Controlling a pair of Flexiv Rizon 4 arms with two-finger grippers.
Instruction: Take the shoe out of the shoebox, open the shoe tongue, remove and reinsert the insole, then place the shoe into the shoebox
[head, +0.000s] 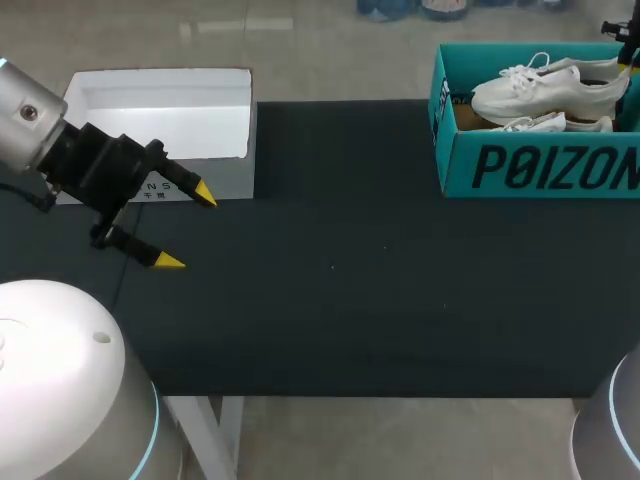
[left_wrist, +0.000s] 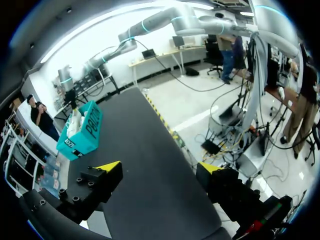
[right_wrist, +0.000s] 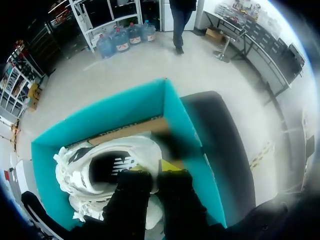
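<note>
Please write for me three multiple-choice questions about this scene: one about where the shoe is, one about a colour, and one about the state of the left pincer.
1. The white shoe lies:
A. on the floor
B. inside the shoebox
C. on a chair

2. The shoebox walls are:
A. red
B. yellow
C. teal

3. The left pincer is:
A. open and holding nothing
B. shut on a lace
C. shut on a cloth

Answers:
1 B, because the head view shows the shoe resting between the box walls.
2 C, because both the head view and the right wrist view show teal sides.
3 A, because its two yellow tips stand apart above the dark table with nothing between them.
</note>
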